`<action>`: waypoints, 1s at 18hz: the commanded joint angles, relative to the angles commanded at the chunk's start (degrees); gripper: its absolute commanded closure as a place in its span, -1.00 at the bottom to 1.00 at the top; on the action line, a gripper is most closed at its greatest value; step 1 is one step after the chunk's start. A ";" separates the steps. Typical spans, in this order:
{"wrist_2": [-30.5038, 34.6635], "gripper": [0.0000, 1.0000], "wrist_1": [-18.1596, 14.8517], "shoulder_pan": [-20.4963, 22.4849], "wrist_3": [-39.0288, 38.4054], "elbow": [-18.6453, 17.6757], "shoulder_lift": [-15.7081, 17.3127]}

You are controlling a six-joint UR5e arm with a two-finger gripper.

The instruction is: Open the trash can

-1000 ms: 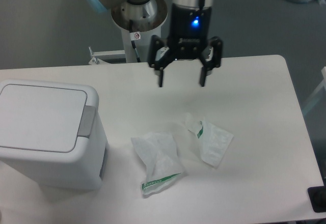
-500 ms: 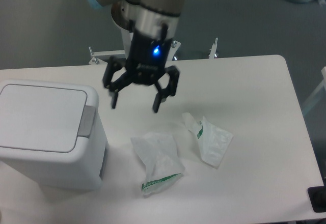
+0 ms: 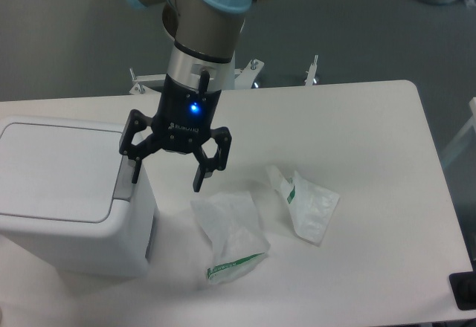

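While the large white boxy plastic trash can [image 3: 71,193] stands at the left end of the white rectangular surface [image 3: 372,134], its flat rectangular lid [image 3: 59,169] lies closed and level, with the grey tab [image 3: 125,180] along its right edge. Above that edge hangs the black two-finger end effector [image 3: 166,178], carried on a grey arm with light blue joint caps [image 3: 216,7] that reaches down from the top of the view; a small blue light [image 3: 194,107] glows on the end effector's body. Its fingers are spread wide apart and hold nothing. One fingertip [image 3: 135,175] lies over the grey tab as seen from the camera, though whether it touches the tab cannot be told; the other fingertip [image 3: 198,184] points down over bare surface just right of the trash can. Two small crumpled clear plastic bags with green print lie to the right of the trash can: the nearer bag [image 3: 229,234] sits just below and right of the end effector, and the farther bag [image 3: 306,202] lies beside it toward the middle of the surface, apart from the first. Beyond the far edge stands the arm's white pedestal [image 3: 186,70] against a grey floor.
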 joint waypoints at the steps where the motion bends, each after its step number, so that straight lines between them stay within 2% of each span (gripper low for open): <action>1: 0.00 -1.00 0.00 0.00 -0.09 0.00 0.00; 18: 0.26 -1.00 0.09 -0.70 0.44 -0.79 -0.26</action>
